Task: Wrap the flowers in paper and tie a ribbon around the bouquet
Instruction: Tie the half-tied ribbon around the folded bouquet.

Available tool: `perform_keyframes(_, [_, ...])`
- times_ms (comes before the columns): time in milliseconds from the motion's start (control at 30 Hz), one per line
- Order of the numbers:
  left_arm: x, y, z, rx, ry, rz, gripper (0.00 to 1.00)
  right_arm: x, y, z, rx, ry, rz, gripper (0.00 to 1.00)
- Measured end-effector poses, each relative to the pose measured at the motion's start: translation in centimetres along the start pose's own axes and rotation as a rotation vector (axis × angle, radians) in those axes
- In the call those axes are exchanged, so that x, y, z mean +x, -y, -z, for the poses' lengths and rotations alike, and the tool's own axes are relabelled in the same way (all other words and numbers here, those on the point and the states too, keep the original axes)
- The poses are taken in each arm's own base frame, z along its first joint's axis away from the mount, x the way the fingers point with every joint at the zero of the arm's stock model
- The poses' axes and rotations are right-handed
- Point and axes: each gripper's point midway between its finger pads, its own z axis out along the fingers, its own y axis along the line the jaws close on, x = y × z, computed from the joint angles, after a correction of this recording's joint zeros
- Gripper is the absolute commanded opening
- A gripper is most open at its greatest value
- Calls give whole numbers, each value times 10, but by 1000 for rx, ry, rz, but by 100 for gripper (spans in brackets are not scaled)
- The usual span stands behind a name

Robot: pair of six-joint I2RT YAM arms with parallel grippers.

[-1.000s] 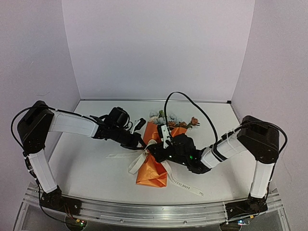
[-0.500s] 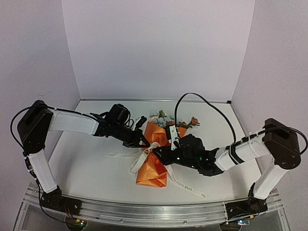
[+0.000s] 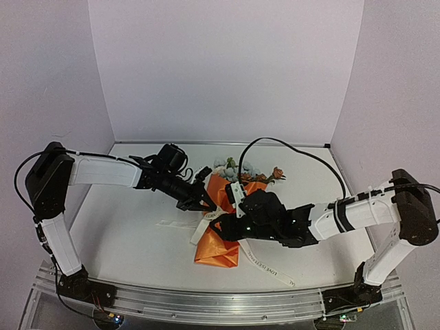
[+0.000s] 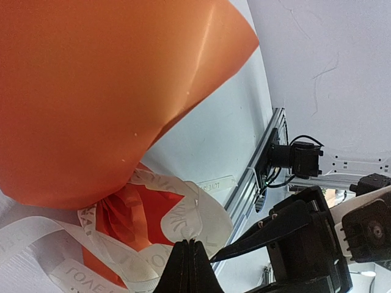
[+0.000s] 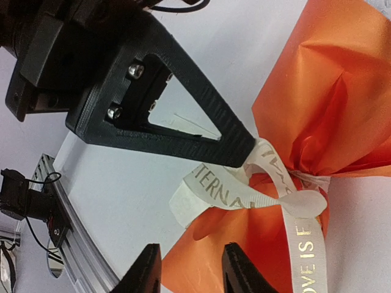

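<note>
The bouquet lies on the white table, its flowers pointing away and the orange paper cone toward me. The cream ribbon is tied round the cone's waist, with tails trailing left and front right. My left gripper is shut, its tips pinching a ribbon loop beside the paper. My right gripper stands open just below the knot. In the right wrist view my right gripper has nothing between its fingers; the lettered ribbon loop and paper lie beyond them.
An aluminium rail runs along the table's near edge. The right arm's black cable arcs over the flowers. Lilac walls close in the back and both sides. The two grippers are almost touching at the knot.
My right gripper has opened and stayed near the knot, its arm stretching out flatter. My left gripper has shifted slightly right, still pinching the ribbon loop.
</note>
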Motion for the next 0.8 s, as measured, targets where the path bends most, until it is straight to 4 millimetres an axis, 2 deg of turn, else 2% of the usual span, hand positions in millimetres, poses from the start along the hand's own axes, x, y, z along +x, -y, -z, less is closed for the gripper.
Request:
perform_keyframes(133, [6, -3, 1, 21, -39, 17, 0, 4, -4, -7, 5, -32, 16, 46])
perform_keyframes(367, [20, -9, 1, 51, -118, 43, 0, 25, 2, -20, 14, -113, 67, 50])
perform_keyframes(533, [24, 3, 3, 114, -155, 44, 0, 28, -1, -24, -12, -123, 97, 51])
perform_keyframes(800, [21, 27, 6, 237, -182, 72, 0, 20, -15, -29, -87, -81, 88, 47])
